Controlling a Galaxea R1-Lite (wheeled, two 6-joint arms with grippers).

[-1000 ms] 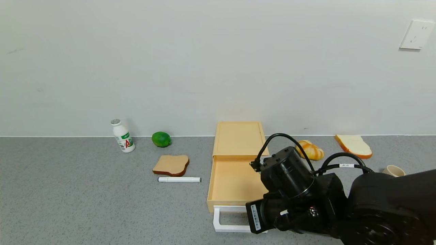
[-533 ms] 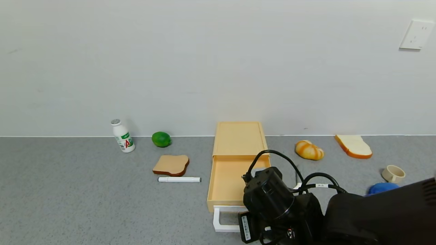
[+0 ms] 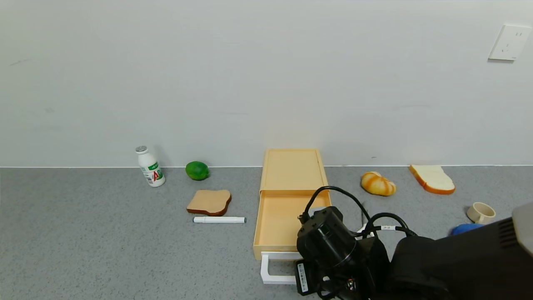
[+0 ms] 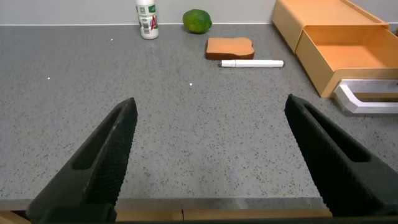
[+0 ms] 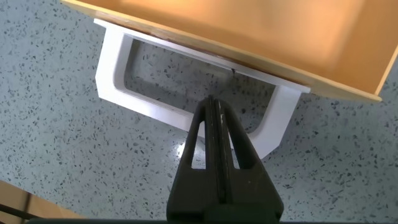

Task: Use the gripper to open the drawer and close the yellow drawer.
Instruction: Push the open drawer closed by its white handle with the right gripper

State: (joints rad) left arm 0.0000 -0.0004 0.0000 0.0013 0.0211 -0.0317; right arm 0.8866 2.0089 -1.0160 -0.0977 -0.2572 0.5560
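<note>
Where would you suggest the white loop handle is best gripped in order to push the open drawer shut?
Probably on the white loop handle's long front bar, near its middle, coming from above. The bar lies parallel to the drawer front with an open gap behind it for a finger. The right hand, shut, hovers there.

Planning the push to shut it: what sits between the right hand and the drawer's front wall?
In the right wrist view, only the white loop handle lies between the shut right hand and the drawer; the fingertips overlap its outer bar.
</note>
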